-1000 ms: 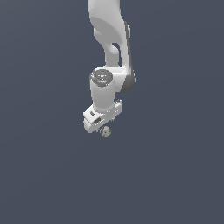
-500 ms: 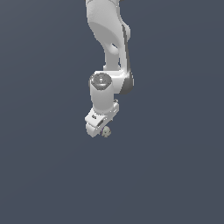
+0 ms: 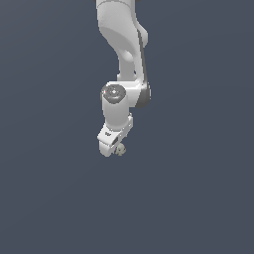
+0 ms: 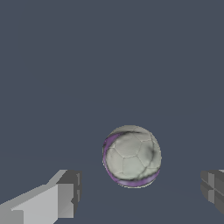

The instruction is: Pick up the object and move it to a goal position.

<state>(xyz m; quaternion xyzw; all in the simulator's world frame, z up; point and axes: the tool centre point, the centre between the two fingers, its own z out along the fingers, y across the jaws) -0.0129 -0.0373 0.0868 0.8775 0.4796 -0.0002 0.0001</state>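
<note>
The object [image 4: 131, 156] is a small round beige-grey ball with darker mottled patches and a purple rim. It lies on the flat grey floor. In the wrist view it sits between my two fingertips [image 4: 65, 194], clear of both. My gripper [image 4: 140, 192] is open. In the exterior view the white gripper [image 3: 112, 147] points down, and the object [image 3: 120, 149] peeks out at its tip, mostly hidden by the hand.
The white arm [image 3: 124, 44] comes down from the top of the exterior view. Plain dark grey floor [image 3: 198, 198] lies all around, with no other objects or any goal marker in view.
The arm has sunk slightly, bringing the gripper lower around the object. The object has not moved.
</note>
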